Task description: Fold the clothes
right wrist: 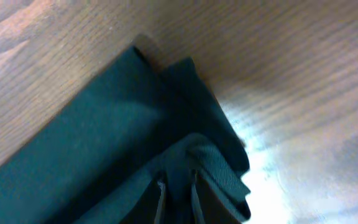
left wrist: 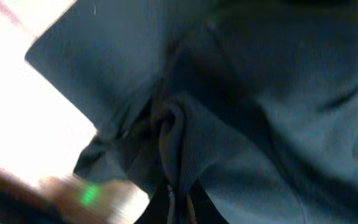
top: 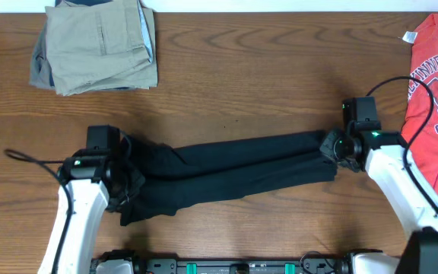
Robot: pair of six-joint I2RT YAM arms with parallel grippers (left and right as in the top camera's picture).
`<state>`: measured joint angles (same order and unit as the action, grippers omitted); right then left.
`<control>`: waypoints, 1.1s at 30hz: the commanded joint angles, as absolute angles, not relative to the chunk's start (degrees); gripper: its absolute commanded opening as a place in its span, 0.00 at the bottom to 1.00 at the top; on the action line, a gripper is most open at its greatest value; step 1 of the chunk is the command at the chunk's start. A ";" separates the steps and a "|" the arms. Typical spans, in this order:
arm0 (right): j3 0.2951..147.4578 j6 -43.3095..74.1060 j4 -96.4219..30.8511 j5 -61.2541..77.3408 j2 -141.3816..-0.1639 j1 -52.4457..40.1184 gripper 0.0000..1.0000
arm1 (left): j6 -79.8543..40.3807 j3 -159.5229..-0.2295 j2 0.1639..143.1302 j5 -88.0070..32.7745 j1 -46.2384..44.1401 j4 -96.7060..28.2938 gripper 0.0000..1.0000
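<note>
The black T-shirt [top: 226, 171] lies stretched into a long band across the middle of the table, between my two grippers. My left gripper [top: 120, 169] is shut on bunched fabric at its left end; the left wrist view shows the dark cloth [left wrist: 247, 93] gathered into the jaws [left wrist: 179, 202]. My right gripper [top: 333, 146] is shut on the right end; the right wrist view shows a fold of the cloth [right wrist: 104, 143] pinched between the fingers [right wrist: 178, 196]. The logo and neck label are hidden.
Folded grey and blue clothes lie at the back left. A red T-shirt with white lettering [top: 436, 84] lies at the right edge, beside the right arm. The bare wooden tabletop [top: 265, 76] lies behind the black shirt.
</note>
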<state>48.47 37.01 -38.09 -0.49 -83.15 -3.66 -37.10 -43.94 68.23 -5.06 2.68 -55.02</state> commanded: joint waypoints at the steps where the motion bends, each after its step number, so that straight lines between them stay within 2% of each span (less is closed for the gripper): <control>1: 48.29 37.69 -36.07 -1.69 -84.84 -3.92 0.13 | -38.33 -43.66 71.40 1.08 2.79 -52.25 0.06; 5: 48.29 37.69 -34.24 -1.74 -85.86 -3.92 0.13 | -38.28 -43.66 75.90 1.34 2.79 -48.10 0.07; 9: 48.29 37.69 -33.58 -2.26 -86.35 -3.92 0.06 | -38.28 -43.66 80.29 1.32 2.79 -43.57 0.06; 13: 48.29 37.69 -33.52 -2.96 -86.94 -3.92 0.05 | -38.24 -43.66 83.31 1.34 2.79 -40.69 0.06; 14: 48.29 37.69 -33.47 -3.38 -87.09 -3.92 0.10 | -38.24 -43.66 83.88 1.34 2.79 -40.21 0.08; 15: 48.29 37.69 -33.45 -3.79 -87.20 -3.92 0.20 | -38.22 -43.66 84.23 1.34 2.79 -40.01 0.12; 16: 48.31 37.63 -33.43 -4.12 -87.22 -3.92 0.37 | -38.20 -43.66 84.47 1.34 2.79 -40.01 0.16; 18: 48.47 36.62 -33.45 -4.10 -87.18 -3.68 0.58 | -37.43 -43.77 84.40 1.32 2.79 -40.49 0.17; 19: 48.75 36.12 -33.67 -4.05 -87.15 -3.46 0.68 | -36.80 -43.88 84.18 1.37 2.83 -40.84 0.22; 21: 49.82 36.12 -35.22 -3.99 -86.94 -2.98 0.80 | -35.83 -44.53 83.42 2.15 2.83 -41.93 0.27; 26: 56.62 33.34 -43.20 -3.16 -86.24 -1.74 0.93 | -35.59 -48.45 79.22 5.28 2.83 -47.99 0.32; 29: 61.60 31.64 -48.47 -3.11 -86.06 -1.34 0.99 | -35.14 -50.33 75.99 5.26 2.83 -50.70 0.48; 33: 67.02 26.94 -52.93 1.37 -86.04 -1.56 0.99 | -34.57 -51.40 70.96 5.13 2.81 -53.04 0.74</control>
<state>63.75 31.90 -51.90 -2.07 -86.72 -1.72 -35.27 -49.84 74.13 3.64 2.70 -51.81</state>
